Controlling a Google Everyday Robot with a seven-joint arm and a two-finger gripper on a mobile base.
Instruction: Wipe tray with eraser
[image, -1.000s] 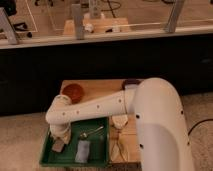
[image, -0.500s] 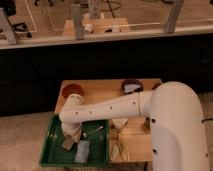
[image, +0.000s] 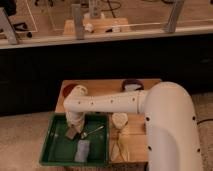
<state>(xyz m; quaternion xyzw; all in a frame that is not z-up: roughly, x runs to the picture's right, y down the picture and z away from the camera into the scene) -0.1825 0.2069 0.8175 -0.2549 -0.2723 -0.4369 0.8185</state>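
Observation:
The dark green tray (image: 52, 155) lies at the front left, partly over the wooden table's edge. My gripper (image: 74, 126) points down into the tray's far part, at the end of the white arm (image: 107, 102). It is shut on the tan-brown eraser (image: 72, 133), which rests on the tray floor. The fingers are mostly hidden by the wrist.
In the tray lie a flat grey-blue piece (image: 82, 150) and a metal spoon (image: 93, 131). On the wooden table (image: 102, 85) stand a red bowl (image: 67, 90), a dark bowl (image: 131, 84) and a white bowl (image: 120, 120). A dark counter runs behind.
My gripper and the eraser have slid together over the tray floor, to the right and toward the far rim. The grey-blue piece and the spoon have not moved.

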